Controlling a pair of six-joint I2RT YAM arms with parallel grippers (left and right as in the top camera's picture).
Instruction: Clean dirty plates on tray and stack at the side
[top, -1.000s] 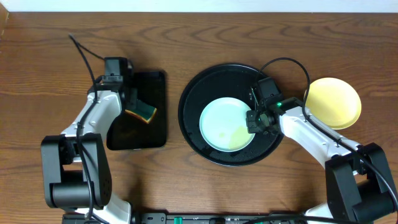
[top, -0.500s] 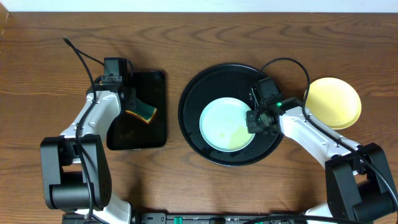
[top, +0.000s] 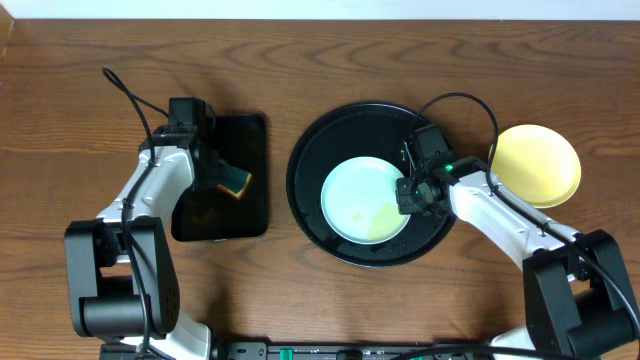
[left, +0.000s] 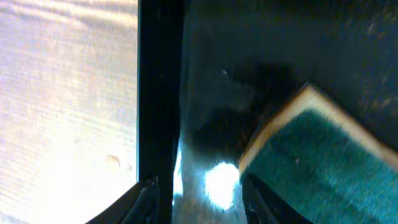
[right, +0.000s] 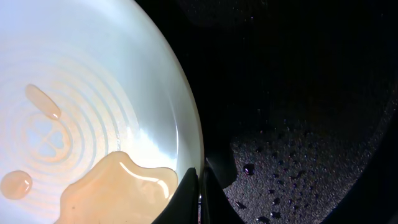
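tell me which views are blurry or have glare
overhead: sharp, evenly lit, soft shadows; left wrist: blurred, sponge out of focus, white glare spot on the rectangular tray, table washed out; right wrist: crisp, mild sheen on the plate, droplets clear on the round tray.

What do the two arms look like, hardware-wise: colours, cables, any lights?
Both match: white moulded links on the left arm and right arm, black joint housings, black bases. The left pincer and right pincer are black. A thin black cable loops off each wrist. A small green light shows on the right wrist.
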